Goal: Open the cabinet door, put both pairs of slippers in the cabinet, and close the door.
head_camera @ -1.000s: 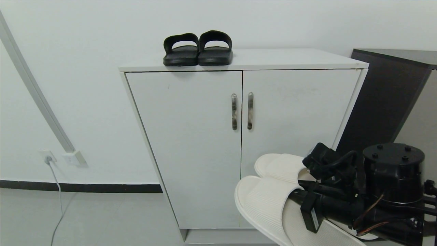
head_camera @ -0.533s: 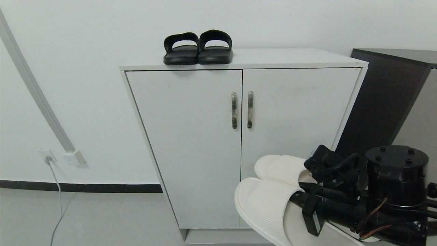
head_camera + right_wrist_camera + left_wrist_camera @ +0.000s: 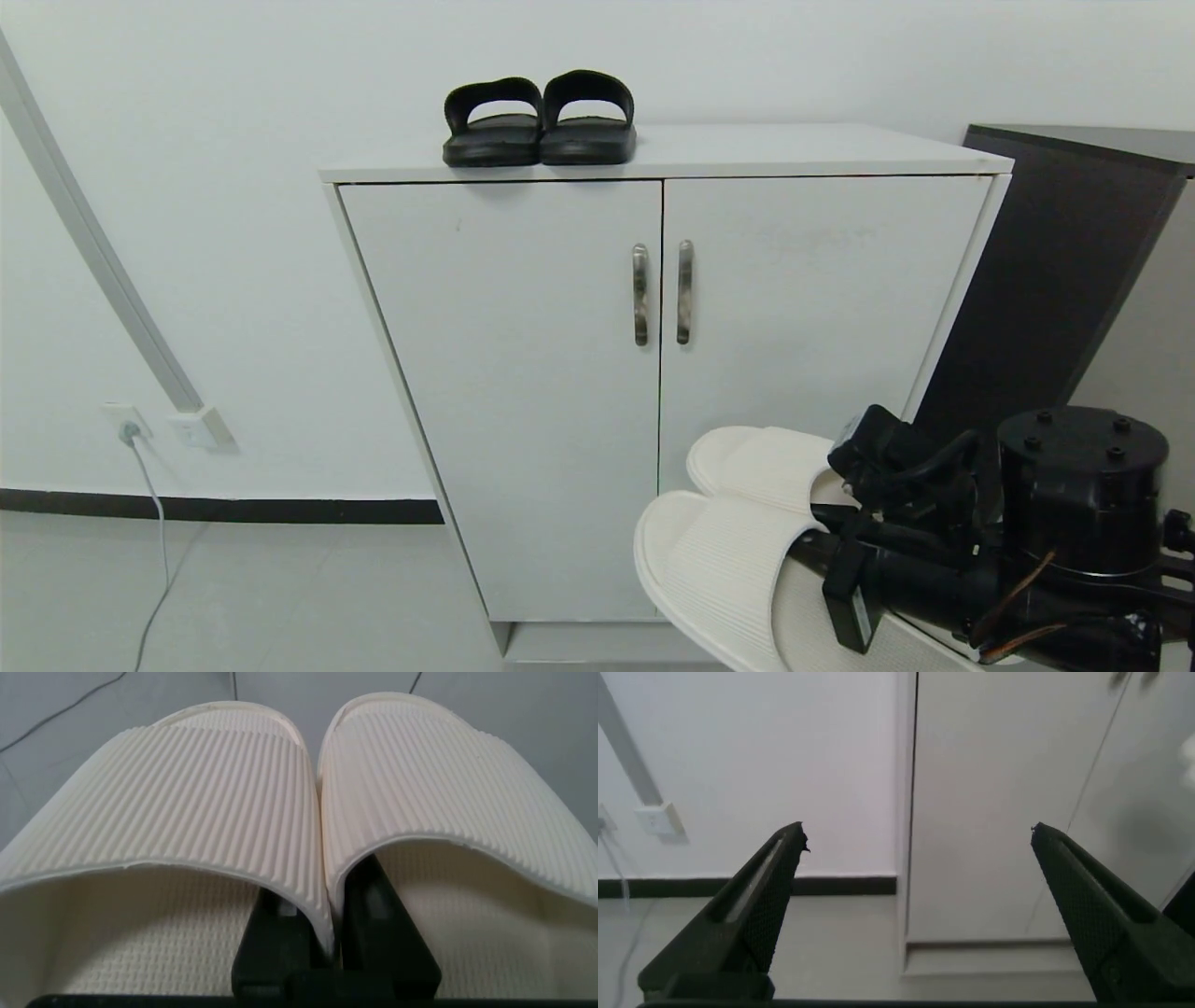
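- You have a wall socket (image 3: 126,425) low down, far left of your right pincer (image 3: 826,546).
- Your left pincer (image 3: 917,833) gapes wide, facing the closed cabinet (image 3: 523,392).
- The black slippers (image 3: 540,121) sit on the cabinet top, up and left of the right pincer.
- That pincer clamps the white slippers (image 3: 738,551) by their straps.
- A dark unit (image 3: 1055,280) stands beyond it, rightward.

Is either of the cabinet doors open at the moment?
No, the cabinet has both doors sitting flush and shut, with the two handles side by side at the middle seam.
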Robot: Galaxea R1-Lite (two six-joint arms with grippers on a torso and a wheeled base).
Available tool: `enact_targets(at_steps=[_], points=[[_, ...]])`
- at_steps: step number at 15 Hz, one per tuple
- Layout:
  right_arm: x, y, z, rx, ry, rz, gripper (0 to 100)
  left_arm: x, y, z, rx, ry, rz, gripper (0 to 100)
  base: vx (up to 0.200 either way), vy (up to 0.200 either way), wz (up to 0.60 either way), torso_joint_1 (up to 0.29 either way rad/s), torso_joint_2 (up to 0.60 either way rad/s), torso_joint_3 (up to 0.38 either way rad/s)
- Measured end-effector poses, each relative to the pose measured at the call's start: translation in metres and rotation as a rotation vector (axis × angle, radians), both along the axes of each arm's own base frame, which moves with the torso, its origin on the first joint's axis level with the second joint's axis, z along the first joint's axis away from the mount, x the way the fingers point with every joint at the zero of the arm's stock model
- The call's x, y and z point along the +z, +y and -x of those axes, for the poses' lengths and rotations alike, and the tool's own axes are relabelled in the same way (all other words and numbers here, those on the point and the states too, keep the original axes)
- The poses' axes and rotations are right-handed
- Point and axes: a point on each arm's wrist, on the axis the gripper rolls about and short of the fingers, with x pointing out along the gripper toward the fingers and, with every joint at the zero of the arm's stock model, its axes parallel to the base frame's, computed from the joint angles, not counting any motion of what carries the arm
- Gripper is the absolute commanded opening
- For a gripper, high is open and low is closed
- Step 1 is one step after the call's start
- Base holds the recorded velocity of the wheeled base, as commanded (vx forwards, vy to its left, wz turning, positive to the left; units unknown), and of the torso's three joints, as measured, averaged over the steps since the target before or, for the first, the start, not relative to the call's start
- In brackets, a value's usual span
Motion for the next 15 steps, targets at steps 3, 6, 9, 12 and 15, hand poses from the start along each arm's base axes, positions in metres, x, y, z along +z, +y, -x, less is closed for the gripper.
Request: enact_targets(at_steps=[3,6,9,12,15], points=[[-0.002,0.003,-0.002,0.001,0.002,-0.004,0,0.030,-0.004,-0.009,-0.186,0.039,0.038,100,0.000,0.000,0.00,0.000,0.00,0.000],[-0.003,0.005,-0.001,0.010,0.007,-0.002,0,0.057,-0.007,-0.029,-0.313,0.077,0.048,100,0.000,0.000,0.00,0.000,0.00,0.000],[-0.004,0.006,-0.001,0.013,0.010,0.001,0,0.085,-0.011,-0.056,-0.483,0.033,0.041,100,0.000,0.000,0.00,0.000,0.00,0.000],[-0.005,0.006,-0.001,0.014,0.010,0.007,0,0.098,-0.014,-0.085,-0.571,0.087,0.054,100,0.000,0.000,0.00,0.000,0.00,0.000],[-0.006,0.007,-0.001,0.012,0.011,0.011,0,0.108,-0.022,-0.115,-0.645,0.132,0.061,100,0.000,0.000,0.00,0.000,0.00,0.000]])
